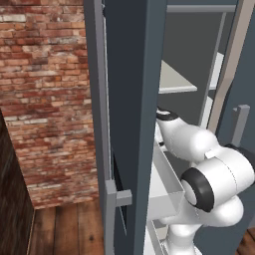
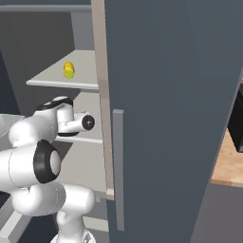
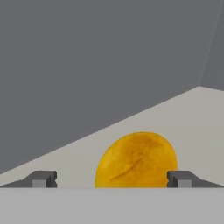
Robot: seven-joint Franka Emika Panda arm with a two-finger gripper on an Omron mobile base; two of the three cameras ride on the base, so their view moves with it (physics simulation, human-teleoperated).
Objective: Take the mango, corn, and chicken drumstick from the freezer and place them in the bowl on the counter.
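Inside the open freezer [image 1: 134, 99], the mango [image 3: 136, 159] sits on a light grey shelf [image 3: 192, 118], between the spread fingertips [image 3: 41, 179] of the tool [image 3: 111, 180]. Picking the mango seems underway; next, press together around it.

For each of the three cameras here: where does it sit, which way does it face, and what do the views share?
Left base view: behind-left of the arm, facing the freezer door edge and shelves; white arm links show.
Right base view: behind-right, facing the door front and the corn on a shelf; arm links show.
Hand view: along the gripper, jaws apart around the mango.
Both base views share freezer and arm.
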